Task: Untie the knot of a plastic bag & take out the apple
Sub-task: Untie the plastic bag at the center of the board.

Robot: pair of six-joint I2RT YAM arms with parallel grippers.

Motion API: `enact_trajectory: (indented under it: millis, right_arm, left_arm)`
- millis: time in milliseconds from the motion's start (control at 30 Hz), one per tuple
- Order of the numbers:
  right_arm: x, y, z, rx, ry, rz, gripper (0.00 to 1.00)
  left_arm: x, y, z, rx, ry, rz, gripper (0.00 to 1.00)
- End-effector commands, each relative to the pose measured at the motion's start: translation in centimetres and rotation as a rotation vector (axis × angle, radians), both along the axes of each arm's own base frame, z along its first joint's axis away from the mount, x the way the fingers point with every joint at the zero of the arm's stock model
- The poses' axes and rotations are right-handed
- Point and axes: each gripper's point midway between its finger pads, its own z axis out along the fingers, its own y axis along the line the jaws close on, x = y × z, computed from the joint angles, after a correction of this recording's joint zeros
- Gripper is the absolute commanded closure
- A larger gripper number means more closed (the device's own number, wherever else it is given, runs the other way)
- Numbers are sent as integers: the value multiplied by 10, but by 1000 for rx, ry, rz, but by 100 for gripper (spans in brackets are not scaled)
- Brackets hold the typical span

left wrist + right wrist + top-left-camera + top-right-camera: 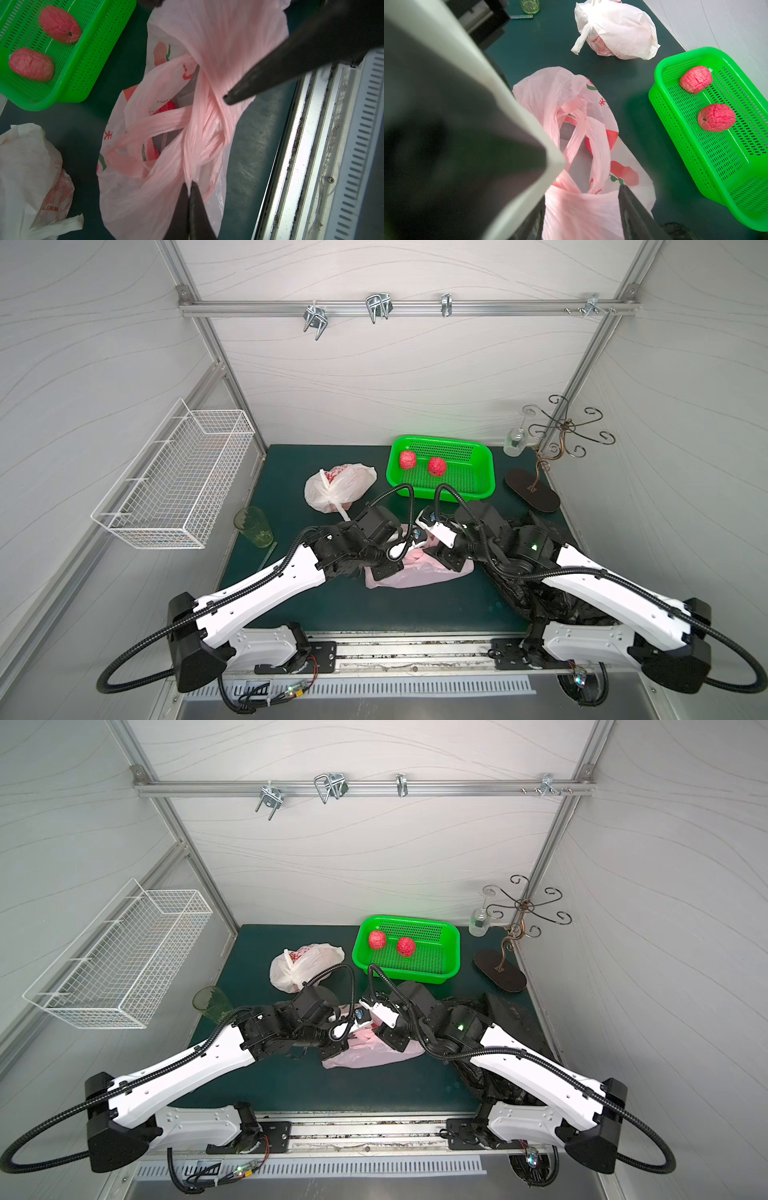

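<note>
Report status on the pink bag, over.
Left pincer shut on pink bag, at a handle. Right pincer open, astride its gathered plastic. White bag, green basket stand clear.

pink bag (415, 578) partly hidden under left arm (353, 547), green basket (62, 97) cut off

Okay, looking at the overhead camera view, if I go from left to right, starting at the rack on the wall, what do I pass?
White wire basket → green cup → white bag → green basket → black oval stand base. The pink bag under the arms overlaps the green basket, so it is left out.
</note>
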Motion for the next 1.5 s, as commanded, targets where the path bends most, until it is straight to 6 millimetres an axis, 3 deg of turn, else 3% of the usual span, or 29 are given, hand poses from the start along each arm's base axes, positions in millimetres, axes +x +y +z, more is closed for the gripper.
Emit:
enact_trajectory:
  millis: [0, 200, 367, 700, 1067, 1267, 1400, 1467]
  right_arm:
    - [-7, -7, -20, -125, -33, 29, 42]
    - [-26, -17, -29, -94, 7, 57, 38]
    - [-24, -22, -32, -99, 8, 18, 37]
    - [-21, -30, 1, 96, 17, -36, 35]
    - [3, -12, 20, 96, -84, -59, 38]
    - [38, -16, 12, 11, -177, -212, 60]
    - [53, -26, 15, 28, -172, -315, 90]
    - [57, -36, 21, 55, -174, -361, 99]
  left_arm:
    - [4, -14, 28, -98, -71, -43, 100]
    - [8, -11, 28, -77, -87, -30, 100]
    - [2, -13, 44, -138, -88, -51, 100]
    - [-7, -11, 82, -366, 17, -56, 100]
    - [-18, -10, 84, -383, 66, -83, 100]
    - [-20, -8, 85, -393, 67, -85, 100]
    - [-19, -1, 82, -384, 61, -67, 100]
    - [-17, 4, 78, -366, 50, -47, 100]
